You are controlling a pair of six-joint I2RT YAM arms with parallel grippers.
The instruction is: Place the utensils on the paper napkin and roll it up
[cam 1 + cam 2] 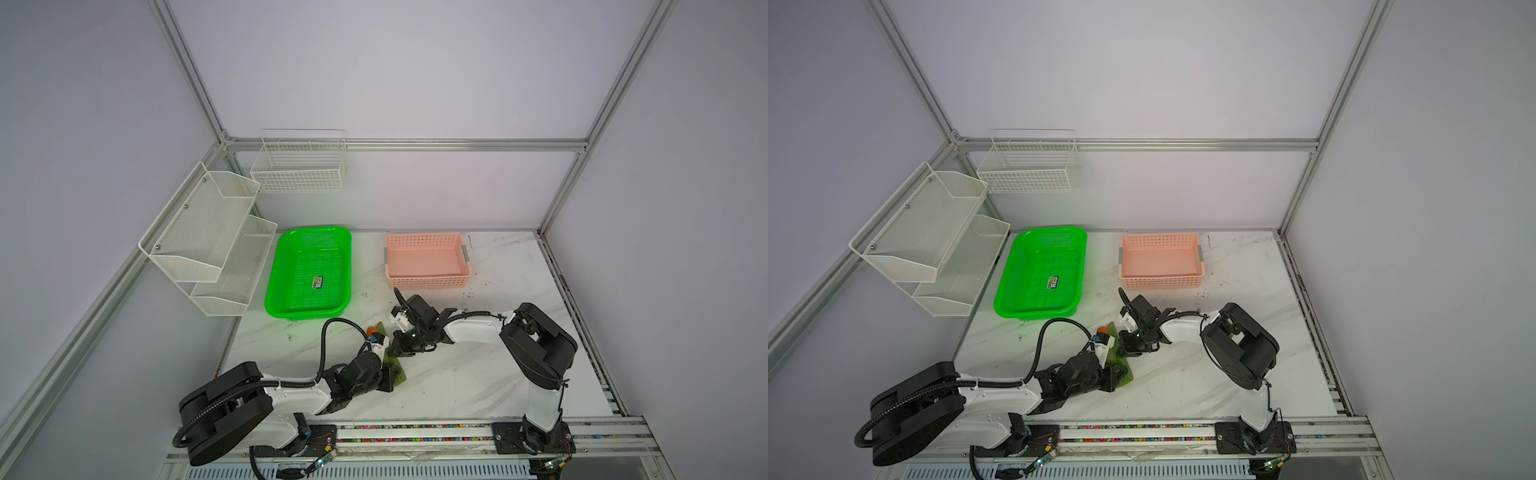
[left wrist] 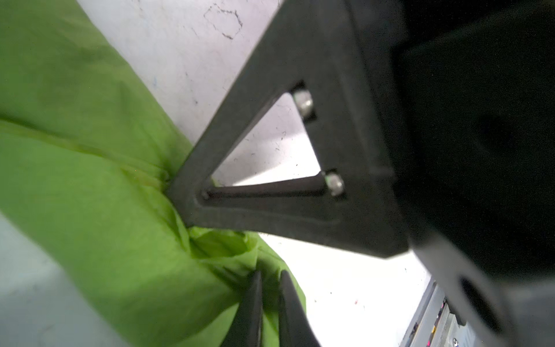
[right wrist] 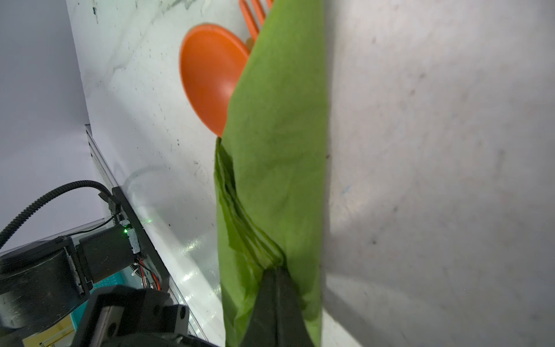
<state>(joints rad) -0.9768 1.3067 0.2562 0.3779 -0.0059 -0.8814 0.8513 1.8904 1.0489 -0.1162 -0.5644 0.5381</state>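
The olive-green paper napkin lies on the marble table as a long roll around the utensils. The orange spoon's bowl and the fork's tines stick out of its far end; the knife is hidden. In both top views the roll sits between the two arms, with the spoon at its far end. My right gripper is shut, pinching a creased fold at mid-roll. My left gripper is closed on a fold of napkin near the roll's near end.
A bright green perforated tray stands at the back left and a pink basket at the back middle. White wire racks hang on the left wall. The right gripper's black finger frame stands close beside my left gripper.
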